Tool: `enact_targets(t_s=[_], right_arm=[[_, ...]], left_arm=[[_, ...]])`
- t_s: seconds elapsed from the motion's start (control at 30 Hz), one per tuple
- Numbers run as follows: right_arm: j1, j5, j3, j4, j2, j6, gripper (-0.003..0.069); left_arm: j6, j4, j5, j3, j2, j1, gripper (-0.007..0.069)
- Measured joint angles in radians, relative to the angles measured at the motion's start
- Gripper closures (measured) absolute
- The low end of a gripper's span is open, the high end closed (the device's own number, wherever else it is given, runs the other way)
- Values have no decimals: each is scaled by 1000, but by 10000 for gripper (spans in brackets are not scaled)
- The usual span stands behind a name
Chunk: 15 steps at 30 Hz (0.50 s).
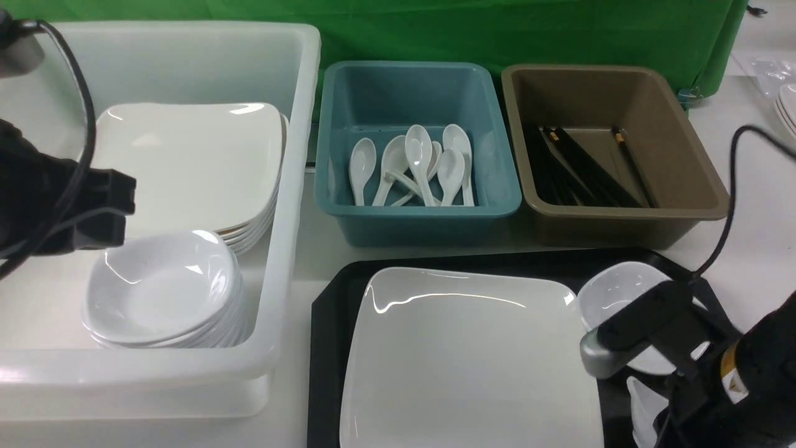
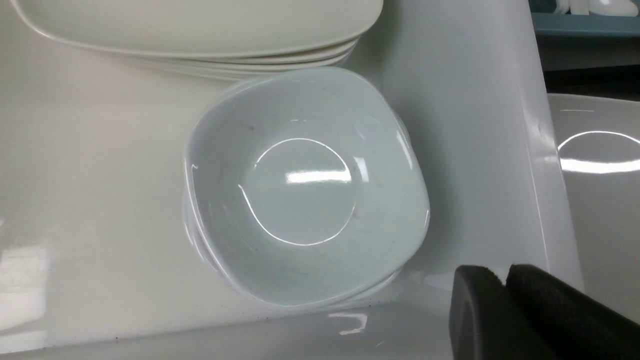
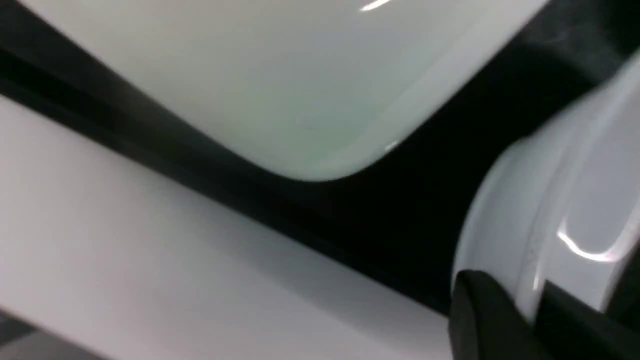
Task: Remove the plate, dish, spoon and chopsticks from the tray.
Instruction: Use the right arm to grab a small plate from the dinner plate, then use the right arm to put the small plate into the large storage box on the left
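Right gripper (image 3: 530, 305) pinches white piece, seemingly the spoon, right of plate (image 1: 466, 361) on tray (image 1: 329, 311). It looks light, rigid, glossy: slip risk, so lift level. Left gripper (image 2: 505, 285) closed, empty.

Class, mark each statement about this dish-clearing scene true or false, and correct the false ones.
The large white square plate lies on the black plastic tray. True.
The teal plastic tub holds black chopsticks. False: it holds white soup spoons; the chopsticks lie in the brown plastic tub.
A small white rounded-square dish sits on the tray, right of the plate. True.
The left gripper holds a dish. False: it is shut and empty above the white plastic tub.
The right gripper hangs over the brown tub. False: it is down at the tray, pinching a white piece, seemingly the spoon.
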State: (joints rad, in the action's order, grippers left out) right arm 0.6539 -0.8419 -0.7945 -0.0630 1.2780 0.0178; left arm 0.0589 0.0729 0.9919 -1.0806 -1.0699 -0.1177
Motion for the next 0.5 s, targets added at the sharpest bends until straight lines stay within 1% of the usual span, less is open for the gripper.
enact_targets(t_s=[0.07,0.17,0.23,0.27,0.3,0.33,0.37,0.4,0.5], right_arm=[[0,-63,-91,8,-63,1,593],[0,-84,-203,8,-99,-10,593],[0,-80,-304,8,-97,-37,593],[0,-77,-341,10,-89,-53,593],[1,-76,-359,11,-86,-61,593],[9,-65,-435,26,-60,-99,593],[13,-61,-454,37,-47,-117,593],[31,-44,-527,73,-4,-168,593],[81,3,-647,131,84,-245,593]], left_arm=[[12,-11,-1,0,0,0,571],[63,-62,-12,0,0,7,571],[95,-101,-15,0,0,47,571],[101,-106,-15,0,0,78,571],[101,-107,-15,0,0,85,571],[101,-103,-15,0,0,141,571],[99,-99,-15,0,0,159,571],[79,-58,-15,0,0,256,571],[32,58,-39,0,0,385,571]])
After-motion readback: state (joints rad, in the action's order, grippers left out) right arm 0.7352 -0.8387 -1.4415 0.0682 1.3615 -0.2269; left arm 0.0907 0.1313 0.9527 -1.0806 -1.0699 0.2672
